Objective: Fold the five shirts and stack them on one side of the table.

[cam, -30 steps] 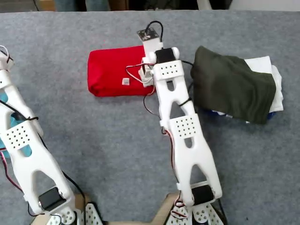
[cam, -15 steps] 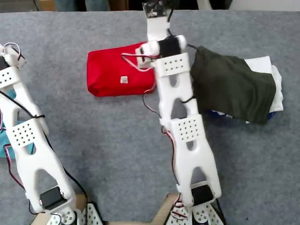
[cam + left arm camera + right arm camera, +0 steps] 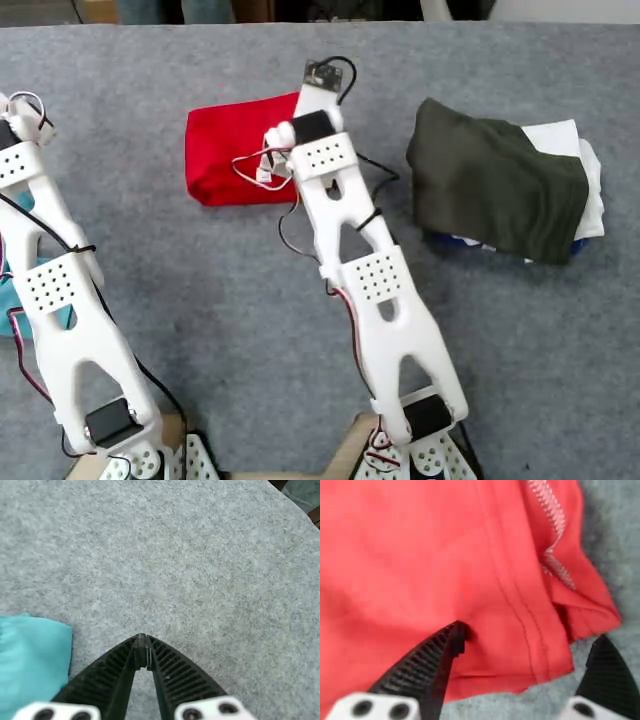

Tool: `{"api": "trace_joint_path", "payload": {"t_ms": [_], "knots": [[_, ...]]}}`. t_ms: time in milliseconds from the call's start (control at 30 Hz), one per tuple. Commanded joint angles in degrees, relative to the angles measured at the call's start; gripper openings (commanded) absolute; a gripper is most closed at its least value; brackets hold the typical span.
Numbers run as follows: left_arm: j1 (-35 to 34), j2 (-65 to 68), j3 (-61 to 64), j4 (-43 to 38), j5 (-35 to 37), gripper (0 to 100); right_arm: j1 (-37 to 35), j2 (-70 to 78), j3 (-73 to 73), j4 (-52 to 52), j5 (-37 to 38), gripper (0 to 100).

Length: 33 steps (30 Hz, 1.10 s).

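- Grey table [image 3: 200,300] is carrying everything.
- Olive shirt [image 3: 495,190] is sitting folded on top of the stack at the right side, white shirt [image 3: 560,135] peeking out beneath.
- Red shirt [image 3: 230,150] is lying folded at centre-back, apart from the stack.
- Teal shirt [image 3: 30,660] is lying at the left edge.
- Right gripper [image 3: 530,650] is gaping wide, straddling the red shirt's edge, clamping nothing.
- Left gripper [image 3: 143,652] is hovering over bare table beside the teal shirt, fingers pressed together, empty.

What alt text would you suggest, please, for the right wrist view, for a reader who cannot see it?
A red shirt lies close beneath the open right gripper, white stitching running along its hem. One gripper finger is over the fabric; the other is past the shirt's corner, above the grey table.
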Motion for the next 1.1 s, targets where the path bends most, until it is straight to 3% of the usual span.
{"api": "trace_joint_path", "payload": {"t_ms": [0,67,233,567,700,1067], "knots": [[0.13,-1.05,-3.12,-0.18,-0.62,3,0.00,0.40,-0.04,-0.97,-1.05,38.5],[0.13,-1.05,-3.12,-0.18,-0.62,3,0.09,0.57,-0.04,0.09,-1.05,31.9],[0.13,-1.05,-3.12,-0.18,-0.62,3,1.23,0.84,-0.13,2.37,-0.26,1.5],[0.13,-1.05,-3.12,-0.18,-0.62,3,3.87,-0.13,-7.78,5.01,2.20,1.3],[0.13,-1.05,-3.12,-0.18,-0.70,3,3.78,-1.36,-15.78,7.21,7.21,1.3],[0.13,-1.05,-3.12,-0.18,-0.70,3,9.93,-17.01,-13.23,10.73,22.68,1.3]]}}
